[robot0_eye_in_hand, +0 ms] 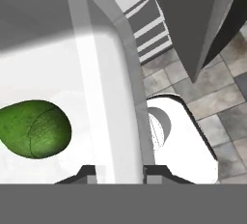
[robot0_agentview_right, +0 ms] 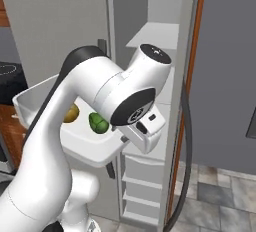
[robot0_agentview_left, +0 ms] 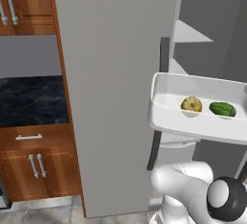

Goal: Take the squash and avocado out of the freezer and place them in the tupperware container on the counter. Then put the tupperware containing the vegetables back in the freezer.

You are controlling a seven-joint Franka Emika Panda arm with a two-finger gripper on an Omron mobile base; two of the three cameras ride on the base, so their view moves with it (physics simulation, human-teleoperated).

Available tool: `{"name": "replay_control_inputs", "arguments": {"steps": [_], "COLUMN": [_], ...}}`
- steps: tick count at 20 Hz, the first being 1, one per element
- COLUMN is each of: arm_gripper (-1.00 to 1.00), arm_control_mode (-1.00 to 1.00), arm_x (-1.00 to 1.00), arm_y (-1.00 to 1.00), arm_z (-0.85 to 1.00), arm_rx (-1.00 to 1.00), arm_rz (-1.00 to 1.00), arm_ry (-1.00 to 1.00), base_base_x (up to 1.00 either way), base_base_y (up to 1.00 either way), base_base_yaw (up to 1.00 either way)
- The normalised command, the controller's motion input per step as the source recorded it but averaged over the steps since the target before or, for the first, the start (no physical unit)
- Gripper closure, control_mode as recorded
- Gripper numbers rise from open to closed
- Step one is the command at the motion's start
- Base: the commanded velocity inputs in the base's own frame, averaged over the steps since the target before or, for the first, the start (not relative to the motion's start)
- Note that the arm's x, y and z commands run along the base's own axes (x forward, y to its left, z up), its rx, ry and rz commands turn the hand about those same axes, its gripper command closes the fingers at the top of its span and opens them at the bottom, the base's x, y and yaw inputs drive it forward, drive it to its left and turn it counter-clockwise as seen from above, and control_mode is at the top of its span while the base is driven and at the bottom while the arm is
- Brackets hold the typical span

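The gripper (robot0_eye_in_hand: pixel 119 172) pinches the flared rim of the white tupperware container (robot0_agentview_left: pixel 193 121), held aloft before the open grey freezer (robot0_agentview_left: pixel 116 92). Inside the container lie the lumpy yellow-tan squash (robot0_agentview_left: pixel 191 104) and, right of it, the smooth green avocado (robot0_agentview_left: pixel 223 109). The hand view adds the avocado's (robot0_eye_in_hand: pixel 34 129) mottled skin; the left base view, the black-speckled counter (robot0_agentview_left: pixel 31 100).

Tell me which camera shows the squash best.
The left base view: the whole squash sits unobstructed in the white container beside the avocado. In the right base view the arm hides most of the squash.
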Motion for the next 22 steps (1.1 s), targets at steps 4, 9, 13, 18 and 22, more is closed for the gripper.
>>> {"name": "replay_control_inputs", "arguments": {"steps": [4,9,13,18,22], "arm_gripper": [1.00,1.00,1.00,1.00,1.00], "arm_control_mode": [1.00,1.00,1.00,1.00,1.00], "arm_x": [0.00,0.00,0.00,0.00,0.00], "arm_y": [0.00,0.00,0.00,0.00,0.00], "arm_z": [0.00,0.00,0.00,0.00,0.00], "arm_rx": [0.00,0.00,0.00,0.00,0.00], "arm_rz": [0.00,0.00,0.00,0.00,0.00], "arm_ry": [0.00,0.00,0.00,0.00,0.00], "base_base_x": [0.46,0.48,0.29,0.28,0.24], "base_base_y": [0.00,-0.16,-0.17,-0.13,-0.19], "base_base_yaw": [-0.05,-0.08,-0.09,-0.08,-0.09]}}
